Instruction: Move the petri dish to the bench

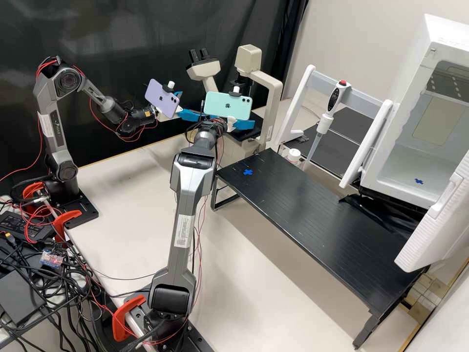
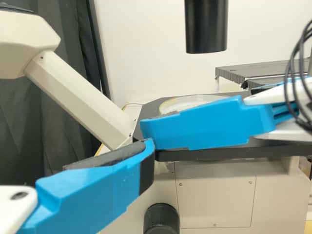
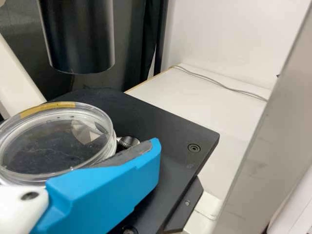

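Here we are at the microscope, and the petri dish sits flat and lidded on the black stage, set back from the stage's corner. The right end effector is right there at its side, clearly the nearer of the two. Whether it has a grip, I can't tell: it lies so close along the dish that contact and a slim gap look alike from here. The left end effector stands off beside the right one, released, its fingers parted and nothing held.

Now, the relation that matters: the dish is round, so there's no long axis to line up; what counts is having the right end effector level and centred across it. Above hangs the dark tube, so I'd judge a low lift, then a slide out from underneath, would be the safer line. Go high too soon and the lid could knock; pinch off-centre and the dish could tip or the lid slip.

The destination, I reckon, is the black table, with its blue cross near the short edge by the microscope. It's early days: the dish has all that way to go.
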Available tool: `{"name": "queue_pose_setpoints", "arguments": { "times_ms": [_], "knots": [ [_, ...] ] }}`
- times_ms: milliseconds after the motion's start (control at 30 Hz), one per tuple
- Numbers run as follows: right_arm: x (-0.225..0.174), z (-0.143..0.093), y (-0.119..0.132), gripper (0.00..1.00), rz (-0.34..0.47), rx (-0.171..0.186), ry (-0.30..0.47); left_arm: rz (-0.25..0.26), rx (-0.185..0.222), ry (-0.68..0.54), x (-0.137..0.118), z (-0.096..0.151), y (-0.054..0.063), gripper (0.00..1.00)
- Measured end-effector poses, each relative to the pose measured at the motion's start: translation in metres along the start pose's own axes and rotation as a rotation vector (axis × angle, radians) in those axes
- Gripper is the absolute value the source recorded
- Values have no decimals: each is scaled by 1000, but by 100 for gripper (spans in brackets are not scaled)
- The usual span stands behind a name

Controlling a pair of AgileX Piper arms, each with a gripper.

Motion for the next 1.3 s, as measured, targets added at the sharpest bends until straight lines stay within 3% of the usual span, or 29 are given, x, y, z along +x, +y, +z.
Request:
{"name": "queue_pose_setpoints", "arguments": {
  "times_ms": [33,67,467,700,1300],
  "knots": [
    [0,0,0,100,-1,5,-1,0,0,0,0,0,0,100],
    [1,1,-1,0,-3,6,-3,0,0,0,0,0,0,100],
    [2,12,-12,0,-34,0,-34,0,0,0,0,0,0,100],
    [0,19,-20,0,-53,28,-54,0,0,0,0,0,0,100],
    [-6,30,-23,0,-17,15,-77,0,0,0,0,0,0,100]
  ]
}}
